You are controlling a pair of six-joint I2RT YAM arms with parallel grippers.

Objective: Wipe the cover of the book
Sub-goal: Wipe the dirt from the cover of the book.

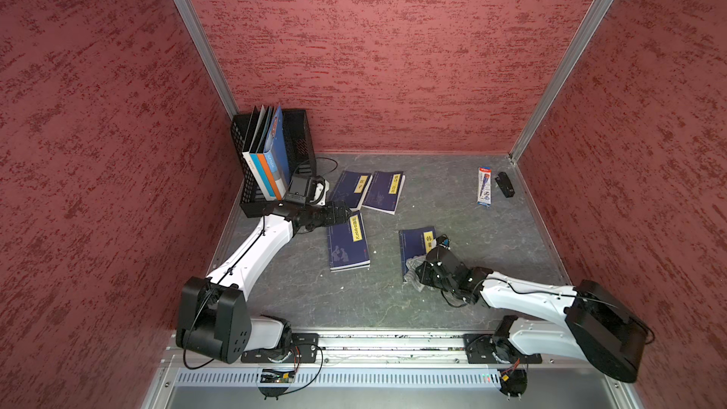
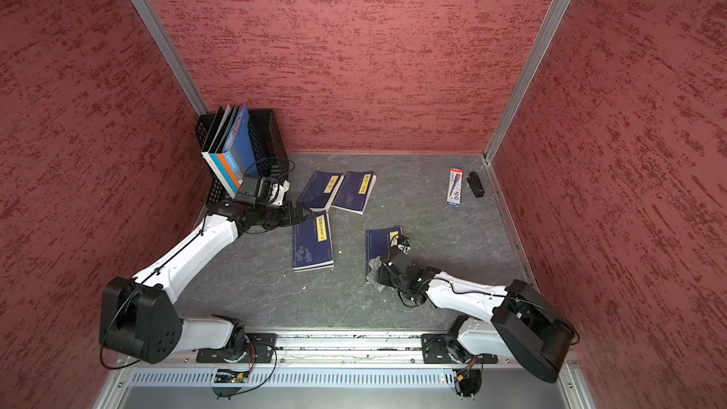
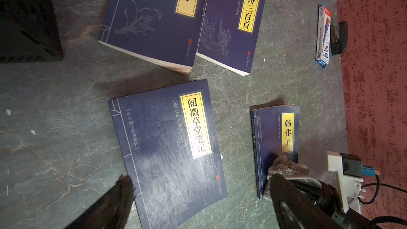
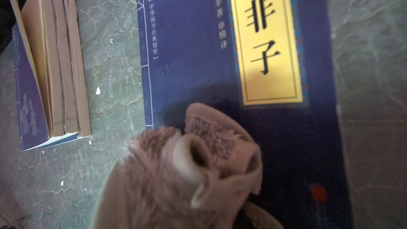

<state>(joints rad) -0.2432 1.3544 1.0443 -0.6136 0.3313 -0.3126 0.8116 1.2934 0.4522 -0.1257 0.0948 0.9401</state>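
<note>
We read the clock in a top view, with 12 o'clock at the back wall. Our right gripper (image 1: 424, 271) is closed down on a bunched grey cloth (image 1: 411, 274). Its fingers are buried in the folds, and the right wrist view shows us the cloth up close against the book's cover. The cloth sits on the 6 o'clock end of the book (image 1: 417, 243) and reaches the cover's 9 o'clock edge. The yellow title label (image 4: 267, 40) and the 12 o'clock half of the dark blue cover lie bare. How hard the cloth bears on the cover we cannot tell. The book lies flat, cover up, near the middle of the grey tabletop (image 1: 354, 300), a little toward 3 o'clock.

Our left gripper (image 1: 340, 214) stands wide open and holds nothing. It hangs over the 12 o'clock end of a second book (image 1: 349, 247), which lies flat at 9 o'clock of the first, apart from it. Whether the gripper touches that book we cannot tell.

At 11 o'clock a third book (image 1: 351, 190) and a fourth book (image 1: 384, 192) lie side by side, edges touching. In the 10 o'clock corner a black basket (image 1: 301, 139) holds upright folders (image 1: 267, 151). Toward 1 o'clock, near the side wall, a pen box (image 1: 484, 186) lies just beside a small black thing (image 1: 504, 184).
</note>
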